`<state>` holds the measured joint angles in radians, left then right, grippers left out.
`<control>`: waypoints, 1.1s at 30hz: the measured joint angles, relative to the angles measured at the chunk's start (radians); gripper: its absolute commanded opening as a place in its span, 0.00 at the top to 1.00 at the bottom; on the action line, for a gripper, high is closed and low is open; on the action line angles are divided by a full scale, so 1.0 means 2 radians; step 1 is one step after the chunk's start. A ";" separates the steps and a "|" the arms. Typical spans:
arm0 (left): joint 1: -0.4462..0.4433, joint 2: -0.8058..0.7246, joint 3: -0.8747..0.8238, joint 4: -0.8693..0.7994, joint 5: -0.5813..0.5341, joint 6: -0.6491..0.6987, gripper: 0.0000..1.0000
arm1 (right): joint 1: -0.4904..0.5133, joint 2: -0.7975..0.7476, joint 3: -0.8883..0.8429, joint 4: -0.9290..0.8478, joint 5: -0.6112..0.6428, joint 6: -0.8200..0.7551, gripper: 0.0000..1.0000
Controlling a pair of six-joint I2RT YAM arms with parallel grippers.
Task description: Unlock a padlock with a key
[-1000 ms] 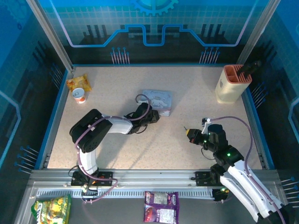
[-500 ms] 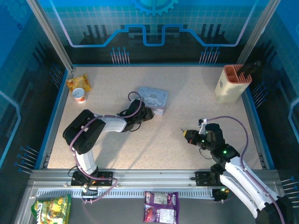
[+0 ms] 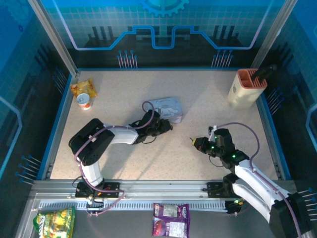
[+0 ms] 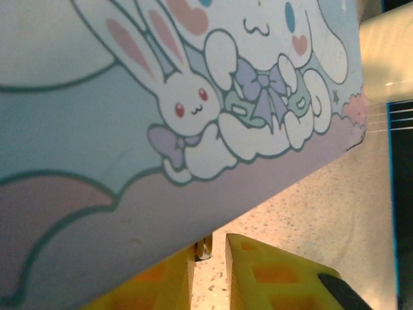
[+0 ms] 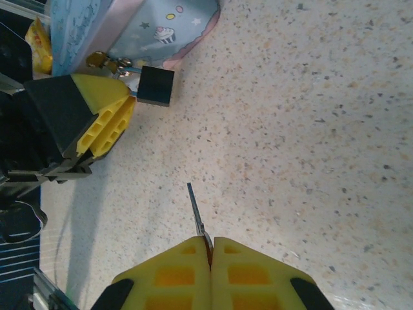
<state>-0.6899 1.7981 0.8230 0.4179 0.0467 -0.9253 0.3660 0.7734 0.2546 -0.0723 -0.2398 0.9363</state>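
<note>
Holding key [image 5: 197, 216] pinched tight in my right gripper [image 5: 211, 248]; left gripper [image 4: 210, 265] nearly closed beside padlock [image 5: 155, 85], hold uncertain. I'd align key squarely before advancing.

The tin [image 3: 167, 108] is located at the middle of the surface [image 3: 124, 84], and the padlock [image 5: 155, 85] is positioned just beside its near edge, at the fingertips of the left hand [image 3: 167, 127]. The key [image 5: 197, 216] is held in the right hand [image 3: 196, 143], well to the right of the padlock. A holder [image 3: 246, 89] is set at the far right corner, a cup [image 3: 84, 101] at the far left.
</note>
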 measured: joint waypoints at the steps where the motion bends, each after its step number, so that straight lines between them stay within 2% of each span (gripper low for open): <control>1: -0.002 0.000 -0.001 0.004 0.001 -0.008 0.80 | 0.000 0.002 -0.001 0.007 -0.001 0.003 1.00; 11: -0.017 0.000 -0.001 0.018 0.007 -0.036 0.81 | 0.016 0.054 -0.010 0.079 -0.008 0.026 1.00; 14: -0.020 0.000 0.000 0.007 0.001 -0.035 0.75 | 0.017 0.059 -0.010 0.087 -0.008 0.028 1.00; 19: -0.032 -0.014 0.002 -0.041 -0.041 -0.032 0.68 | 0.017 0.045 -0.010 0.081 -0.006 0.025 1.00; 24: -0.048 -0.029 -0.011 -0.036 -0.101 -0.031 0.60 | 0.016 0.023 -0.010 0.076 -0.003 0.023 1.00; 33: -0.053 0.033 0.019 -0.016 -0.145 -0.019 0.55 | 0.016 0.010 -0.013 0.074 -0.002 0.023 1.00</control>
<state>-0.7952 1.8648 0.8604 0.3862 -0.2424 -0.9623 0.3988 0.7925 0.2287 0.0753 -0.2440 0.9833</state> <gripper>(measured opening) 0.445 0.064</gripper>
